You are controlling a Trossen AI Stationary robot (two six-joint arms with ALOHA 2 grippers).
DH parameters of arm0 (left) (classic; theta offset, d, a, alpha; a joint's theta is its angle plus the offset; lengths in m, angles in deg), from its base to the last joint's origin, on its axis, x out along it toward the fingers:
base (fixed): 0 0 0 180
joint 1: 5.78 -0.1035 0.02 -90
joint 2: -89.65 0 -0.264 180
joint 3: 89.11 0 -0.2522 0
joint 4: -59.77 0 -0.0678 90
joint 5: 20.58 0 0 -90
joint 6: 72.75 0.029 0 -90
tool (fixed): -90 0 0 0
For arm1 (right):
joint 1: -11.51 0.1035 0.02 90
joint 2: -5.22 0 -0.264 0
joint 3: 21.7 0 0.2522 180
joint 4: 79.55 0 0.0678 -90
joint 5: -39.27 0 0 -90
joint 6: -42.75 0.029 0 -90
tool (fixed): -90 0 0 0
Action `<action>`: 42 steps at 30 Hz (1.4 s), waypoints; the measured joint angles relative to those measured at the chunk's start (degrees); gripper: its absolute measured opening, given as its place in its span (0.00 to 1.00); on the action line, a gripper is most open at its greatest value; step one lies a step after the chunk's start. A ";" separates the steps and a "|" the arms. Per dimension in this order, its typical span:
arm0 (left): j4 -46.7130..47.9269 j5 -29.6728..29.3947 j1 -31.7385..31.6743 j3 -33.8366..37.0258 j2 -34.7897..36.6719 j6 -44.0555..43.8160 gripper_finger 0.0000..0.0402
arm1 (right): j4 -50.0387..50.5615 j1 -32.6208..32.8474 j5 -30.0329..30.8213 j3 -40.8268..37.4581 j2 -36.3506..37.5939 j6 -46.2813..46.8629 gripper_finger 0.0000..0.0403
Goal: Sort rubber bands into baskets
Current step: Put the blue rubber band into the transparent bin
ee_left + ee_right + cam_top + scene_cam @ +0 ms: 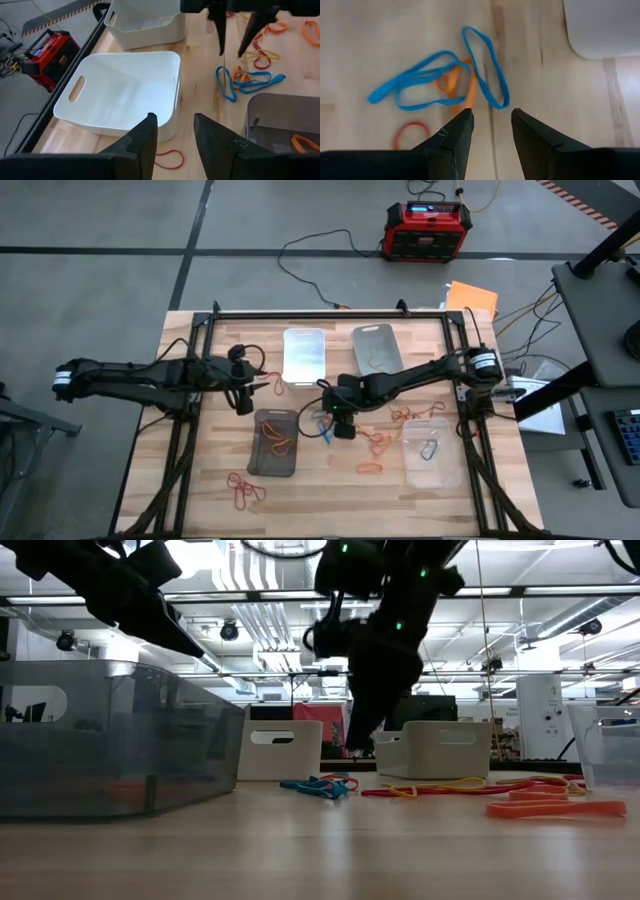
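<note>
The right end effector (490, 125) hangs just above the bench (330, 485), its 2 fingers a narrow gap apart and holding nothing, directly over a tangle of blue and orange rubber bands (445, 80) lying between the white basket (304, 353) and the dark basket (273, 442). The left end effector (175, 135) hovers beside the white basket with its fingers also narrowly apart and empty, a red band (167, 159) on the bench beneath it. More bands lie scattered near the clear basket (433, 452), and the grey basket (376, 348) sits beside the white one.
</note>
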 joint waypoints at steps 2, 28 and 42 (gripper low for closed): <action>-0.15 0.00 0.01 0.00 -0.20 0.00 0.28 | -0.01 -0.67 0.00 0.00 -1.00 -0.59 0.32; -0.58 0.00 0.00 0.04 -1.47 -0.04 0.28 | -6.86 -1.74 -0.17 -0.39 -6.24 -6.82 0.24; -0.46 0.00 0.02 0.04 -1.56 -1.61 0.28 | -5.04 -1.76 0.04 -0.12 -4.90 -6.90 0.03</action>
